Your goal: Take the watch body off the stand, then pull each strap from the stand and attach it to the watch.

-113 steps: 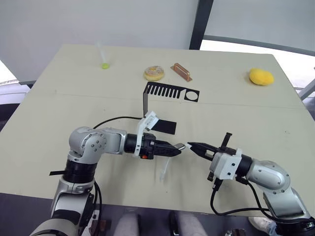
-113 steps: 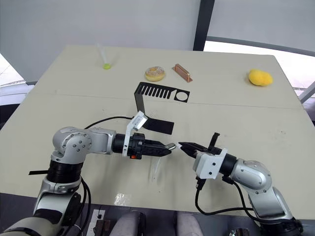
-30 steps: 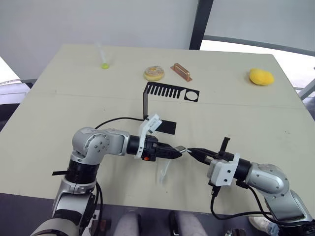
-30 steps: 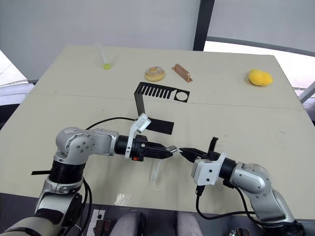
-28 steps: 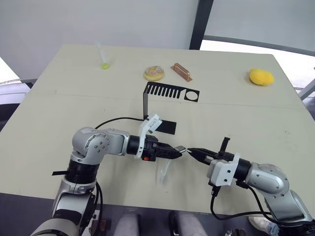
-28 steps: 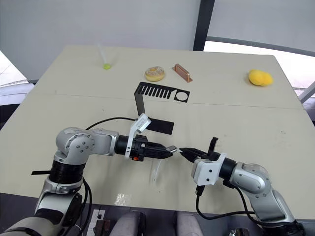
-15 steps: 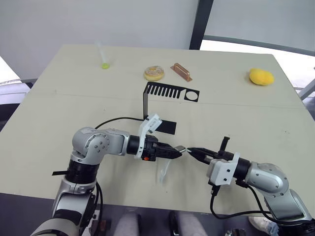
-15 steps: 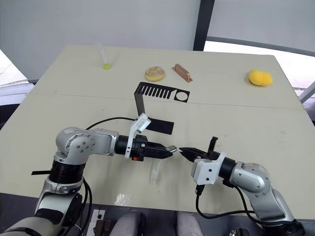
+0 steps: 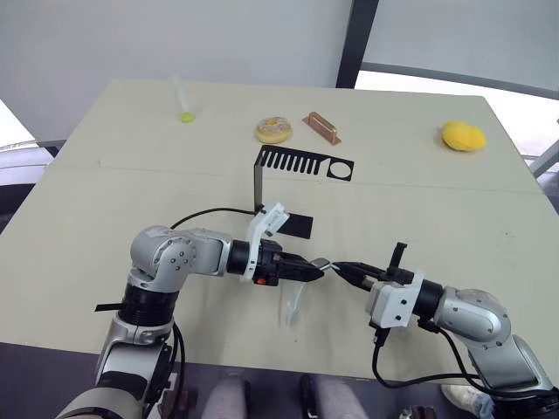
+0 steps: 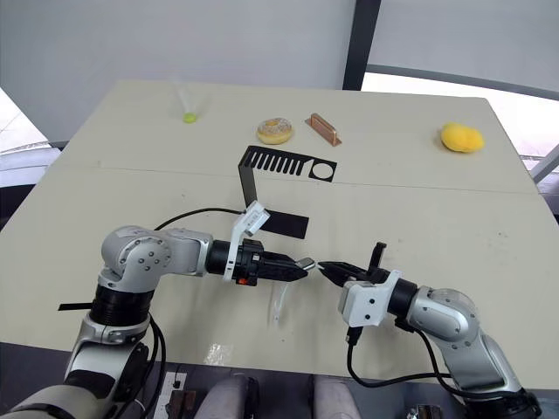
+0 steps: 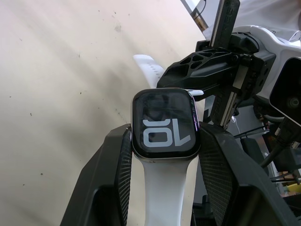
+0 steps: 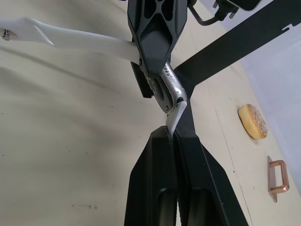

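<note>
My left gripper (image 9: 313, 266) is shut on the watch body (image 11: 163, 123), a small black case whose screen shows light digits. One white strap (image 11: 162, 188) (image 9: 291, 307) is joined to the case and hangs below the gripper. My right gripper (image 9: 342, 268) is shut on the end of a second white strap (image 12: 174, 115), which touches the free metal edge of the watch body (image 12: 169, 89). Both grippers meet tip to tip above the table's front middle. The black stand (image 9: 297, 162) is behind them, its slotted top plate bare.
Along the far side of the table lie a doughnut (image 9: 273, 130), a copper-coloured bar (image 9: 321, 127), a yellow lump (image 9: 463, 136) and a clear tube with a green end (image 9: 184, 113). A black cable (image 9: 201, 212) loops by my left arm.
Since 3.8 s ago my right gripper has moved slightly down. Over the last second both grippers have hardly moved.
</note>
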Controlling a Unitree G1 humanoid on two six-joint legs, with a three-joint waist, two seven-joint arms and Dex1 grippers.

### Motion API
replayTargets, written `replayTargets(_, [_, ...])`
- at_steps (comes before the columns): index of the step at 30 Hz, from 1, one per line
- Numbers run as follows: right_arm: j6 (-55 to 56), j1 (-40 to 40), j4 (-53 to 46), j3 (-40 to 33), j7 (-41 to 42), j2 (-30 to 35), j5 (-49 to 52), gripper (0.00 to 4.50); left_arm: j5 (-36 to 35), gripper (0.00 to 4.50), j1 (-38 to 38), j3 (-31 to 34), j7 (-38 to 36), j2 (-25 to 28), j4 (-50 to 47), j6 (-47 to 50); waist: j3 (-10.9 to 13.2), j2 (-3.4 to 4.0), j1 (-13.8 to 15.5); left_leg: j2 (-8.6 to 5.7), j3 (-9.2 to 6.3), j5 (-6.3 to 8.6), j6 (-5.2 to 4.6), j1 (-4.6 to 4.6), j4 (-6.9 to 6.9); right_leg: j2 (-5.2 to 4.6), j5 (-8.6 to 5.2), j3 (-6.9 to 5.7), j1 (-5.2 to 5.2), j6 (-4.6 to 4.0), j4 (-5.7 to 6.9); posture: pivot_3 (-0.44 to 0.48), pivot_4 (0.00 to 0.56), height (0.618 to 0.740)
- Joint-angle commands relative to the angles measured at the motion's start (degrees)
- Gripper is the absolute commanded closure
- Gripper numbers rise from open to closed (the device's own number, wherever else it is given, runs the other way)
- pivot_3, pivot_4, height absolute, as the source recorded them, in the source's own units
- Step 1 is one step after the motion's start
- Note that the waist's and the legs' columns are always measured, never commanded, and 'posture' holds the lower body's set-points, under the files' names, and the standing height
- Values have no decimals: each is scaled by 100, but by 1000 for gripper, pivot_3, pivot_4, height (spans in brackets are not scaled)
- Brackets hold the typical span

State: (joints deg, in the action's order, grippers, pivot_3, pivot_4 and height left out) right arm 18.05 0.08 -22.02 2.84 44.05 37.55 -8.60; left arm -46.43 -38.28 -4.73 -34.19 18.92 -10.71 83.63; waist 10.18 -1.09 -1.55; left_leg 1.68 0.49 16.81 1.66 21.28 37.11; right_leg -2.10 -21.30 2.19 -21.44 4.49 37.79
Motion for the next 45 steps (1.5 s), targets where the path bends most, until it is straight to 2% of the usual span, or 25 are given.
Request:
replayTargets(1, [123, -203, -241, 234, -67, -85, 81, 4500, -228, 2919, -147, -283, -162, -284, -232, 15, 0, 0, -1, 0, 0, 0, 0, 0, 0, 0, 0, 0, 0, 0, 0, 0, 150, 740])
replayTargets(45, [107, -408, -45, 367, -90, -116, -40, 4500, -183, 2919, -162, -298, -178, -381, -257, 59, 0, 0, 0, 0, 0, 0, 0, 0, 0, 0, 0, 0, 0, 0, 0, 0, 150, 740])
